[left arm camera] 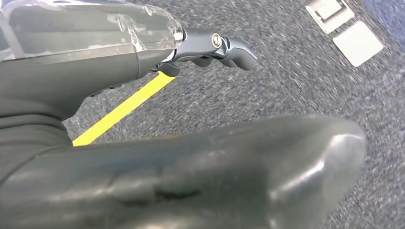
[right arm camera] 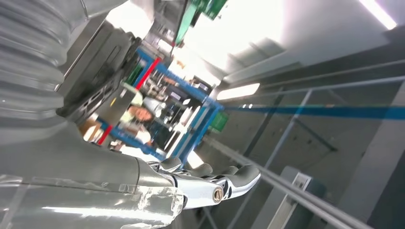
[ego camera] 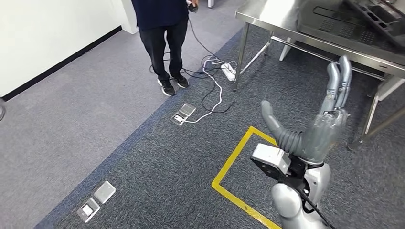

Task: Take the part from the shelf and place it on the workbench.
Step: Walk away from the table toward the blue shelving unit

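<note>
You're in a robotics lab or workshop floor, not a home. Grey carpet tile with metal floor outlet boxes, a yellow taped floor marking, and a power strip with loose cables. A stainless steel bench carries a dark moulded tray. The right wrist view catches blue industrial racking. A person stands by.

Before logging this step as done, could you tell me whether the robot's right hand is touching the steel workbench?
Apart. In the head view the right hand is raised with its fingers spread, holding nothing, and its fingertips only overlap the workbench's edge in the view.
</note>
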### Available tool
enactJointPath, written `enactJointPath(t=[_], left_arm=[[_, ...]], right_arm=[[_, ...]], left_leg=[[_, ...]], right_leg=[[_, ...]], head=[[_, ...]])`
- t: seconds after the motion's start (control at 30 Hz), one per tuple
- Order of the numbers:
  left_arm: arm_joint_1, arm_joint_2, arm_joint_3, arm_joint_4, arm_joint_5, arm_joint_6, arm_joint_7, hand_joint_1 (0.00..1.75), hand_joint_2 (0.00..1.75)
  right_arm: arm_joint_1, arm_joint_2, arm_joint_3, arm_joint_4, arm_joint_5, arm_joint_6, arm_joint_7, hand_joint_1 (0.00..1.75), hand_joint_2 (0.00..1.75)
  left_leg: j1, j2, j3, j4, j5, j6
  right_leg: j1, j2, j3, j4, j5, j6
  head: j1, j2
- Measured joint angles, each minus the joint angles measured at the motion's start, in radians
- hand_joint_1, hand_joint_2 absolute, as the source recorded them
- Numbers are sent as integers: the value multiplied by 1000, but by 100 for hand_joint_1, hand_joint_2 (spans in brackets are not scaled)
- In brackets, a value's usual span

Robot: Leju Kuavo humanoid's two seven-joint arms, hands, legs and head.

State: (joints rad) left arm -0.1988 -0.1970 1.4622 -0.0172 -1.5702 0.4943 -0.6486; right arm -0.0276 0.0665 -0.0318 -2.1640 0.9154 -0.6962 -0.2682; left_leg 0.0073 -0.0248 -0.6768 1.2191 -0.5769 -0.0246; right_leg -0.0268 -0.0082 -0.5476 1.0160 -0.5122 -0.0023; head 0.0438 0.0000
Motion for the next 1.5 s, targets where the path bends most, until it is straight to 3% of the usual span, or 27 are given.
enactJointPath(t=[0.07, 0.1, 0.13, 0.2, 0.23, 0.3, 0.37, 0.43, 0.5, 0.57, 0.6, 0.63, 0.7, 0.73, 0.8, 0.87, 0.93, 1.0, 1.07, 1.1, 1.13, 1.23, 1.3, 1.37, 1.43, 1.5], left_arm=[[1, 0, 0, 0, 0, -1, 1, 0, 0], [1, 1, 0, 0, 0, -1, 1, 0, 0], [1, 1, 0, 0, 0, -1, 1, 0, 0], [1, 2, 0, 0, 0, -1, 1, 0, 0], [1, 2, 0, 0, 0, -1, 1, 0, 0], [1, 2, 0, 0, 1, 0, 1, 0, 0], [4, 2, 0, 0, 2, 3, 1, 0, 0], [6, 2, 0, 0, 2, 7, 1, 0, 0], [7, 2, 0, 0, 2, 10, 0, 0, 0], [7, 1, 0, 0, 4, 12, 0, 0, 0], [8, 1, 0, 0, 5, 13, 0, 0, 0], [8, 1, 0, 0, 7, 14, 0, 0, 0], [8, 1, 0, 0, 8, 16, -1, 0, 0], [7, 1, 0, 0, 8, 16, -1, 0, 0], [6, 1, 0, 0, 9, 17, -2, 0, 0], [7, 1, 0, 0, 8, 17, -2, 0, 0], [7, 1, 0, 0, 8, 17, -2, 0, 0], [7, 1, 0, 0, 8, 17, -2, 0, 0], [8, 1, 0, 0, 8, 17, -2, 0, 0], [8, 1, 0, 0, 8, 17, -2, 0, 0], [9, 1, 0, 0, 9, 17, -2, 0, 0], [10, 1, 0, 0, 15, 15, -2, 0, 0], [11, 1, 0, 0, 19, 11, -2, 0, 0], [15, 1, 0, 0, 22, 7, -3, 0, 0], [19, 1, 0, 0, 25, 5, -4, 0, 0], [19, 1, 0, 0, 26, 3, -5, 0, 0]], right_arm=[[7, 7, 0, -1, -7, 0, -12, 0, 175], [9, 11, -1, -1, -11, 0, -18, 0, 175], [10, 15, -1, -1, -13, 0, -22, 0, 175], [11, 22, -2, -1, -16, 0, -31, 0, 175], [12, 26, -2, -1, -19, 0, -35, 0, 175], [12, 32, -3, -2, -26, 0, -43, 0, 175], [11, 35, -3, -2, -30, 0, -46, 0, 175], [11, 37, -3, -2, -33, 0, -46, 0, 175], [13, 39, -3, -3, -36, -1, -45, 0, 175], [17, 40, -3, -3, -37, -1, -43, 0, 175], [19, 40, -3, -3, -38, -1, -41, 0, 175], [19, 40, -3, -3, -37, -1, -39, 0, 175], [19, 40, -3, -3, -35, -1, -34, 0, 175], [19, 40, -3, -3, -33, -1, -29, 0, 175], [20, 40, -3, -3, -29, 0, -16, 0, 175], [21, 41, -3, -3, -29, 0, -5, 0, 175], [21, 42, -3, -3, -29, 0, 0, 0, 175], [22, 43, -3, -3, -29, 0, 1, 0, 175], [23, 43, -3, -2, -33, 0, 4, 0, 175], [24, 44, -3, -2, -41, 0, 8, 0, 175], [25, 44, -4, -1, -53, 0, 14, 0, 175], [43, 47, -24, 14, -129, 0, 24, 0, 175], [64, 52, -59, 42, -190, 0, 14, 0, 175], [84, 58, -106, 80, -233, 0, -2, 0, 175], [99, 64, -156, 120, -265, 0, -19, 0, 175], [115, 70, -217, 169, -304, 0, -39, 0, 175]], left_leg=[[3, 11, -43, 91, -28, -4], [4, 14, -41, 89, -17, -4], [5, 19, -22, 52, 9, -4], [1, 49, 45, -81, 70, 2], [-2, 64, 70, -135, 87, 8], [-9, 74, 84, -176, 89, 20], [-7, 58, 83, -183, 91, 33], [-2, 43, 87, -193, 97, 46], [-1, 27, 88, -196, 99, 55], [-2, 6, 89, -195, 98, 58], [-2, -6, 89, -194, 98, 59], [-1, -19, 90, -192, 97, 58], [0, -44, 90, -186, 94, 53], [0, -56, 87, -181, 92, 48], [0, -76, 77, -175, 93, 36], [3, -87, 71, -173, 94, 25], [0, -54, 57, -136, 71, 13], [-1, -6, 10, -30, 16, 3], [2, 10, -44, 79, -24, -1], [3, 13, -52, 94, -20, -1], [3, 16, -43, 76, -1, 0], [-3, 54, 50, -112, 80, 13], [-12, 73, 76, -174, 91, 24], [-14, 58, 76, -180, 92, 35], [-10, 43, 82, -191, 97, 47], [-7, 27, 86, -199, 100, 58]], right_leg=[[2, -26, 1, 0, -3, -2], [3, -37, 3, 1, -5, -2], [3, -47, 5, 1, -7, 0], [5, -65, 14, 2, -14, 7], [8, -73, 17, 3, -18, 12], [14, -88, 21, 3, -22, 21], [13, -97, 26, 2, -28, 30], [9, -61, 13, 42, -61, 37], [8, -13, -43, 161, -123, 39], [9, 1, -101, 271, -156, 40], [8, 3, -109, 279, -143, 40], [8, 5, -99, 247, -111, 39], [4, 33, -50, 120, -36, 37], [1, 54, -29, 66, -16, 36], [0, 80, -16, 25, -10, 32], [1, 64, -15, 20, -8, 23], [-2, 40, -10, 13, -5, 11], [0, 14, -6, 10, -6, 3], [2, -13, -4, 11, -9, 0], [3, -25, -3, 11, -11, 0], [3, -36, -1, 11, -13, 1], [5, -66, 11, 11, -23, 10], [10, -82, 18, 9, -28, 19], [11, -97, 25, 4, -32, 28], [8, -74, 22, 24, -53, 37], [5, -24, -21, 121, -109, 41]], head=[[-1, 0], [-1, 0], [-1, 0], [-3, 0], [-3, 0], [-3, 0], [-1, 0], [2, 0], [8, 0], [12, 0], [13, 0], [14, 0], [17, 0], [17, 0], [17, 0], [16, 0], [10, 0], [1, 0], [-2, 0], [-2, 0], [-2, 0], [-4, 0], [-3, 0], [-1, 0], [2, 0], [8, 0]])
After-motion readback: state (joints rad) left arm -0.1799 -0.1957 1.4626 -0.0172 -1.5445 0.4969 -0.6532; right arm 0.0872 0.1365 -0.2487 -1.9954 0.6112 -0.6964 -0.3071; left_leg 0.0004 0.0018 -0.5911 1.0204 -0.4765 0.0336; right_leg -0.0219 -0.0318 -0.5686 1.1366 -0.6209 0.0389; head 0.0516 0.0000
